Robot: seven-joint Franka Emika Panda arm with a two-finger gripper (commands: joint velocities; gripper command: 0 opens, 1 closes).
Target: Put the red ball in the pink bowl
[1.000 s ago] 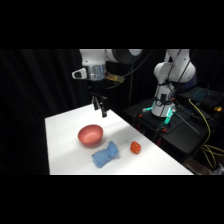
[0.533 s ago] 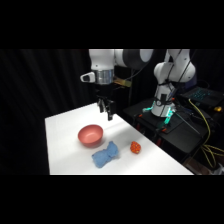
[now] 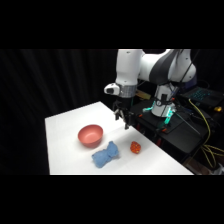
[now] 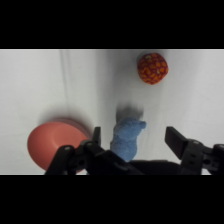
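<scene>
In the side view, the pink bowl point(image 3: 90, 135) is seen at the left of the white desk point(image 3: 65, 127). Nothing can be seen inside it. Right of it, lower in the frame, a lumpy blue stuffed toy is lying. The red ball point(image 3: 135, 147) is found further right, on the desk, apart from the toy. The hand point(image 3: 123, 119) is held above the desk, near the middle of the frame, and is empty. The arm's middle is cut off by the top of the picture.

In the wrist view, the bowl point(image 4: 52, 145) is cut off at the lower left. The toy point(image 4: 127, 137) is partly hidden behind the hand point(image 4: 134, 139). The fingers point(image 4: 176, 139) are spread wide. The ball point(image 4: 152, 68) sits at the upper right.
</scene>
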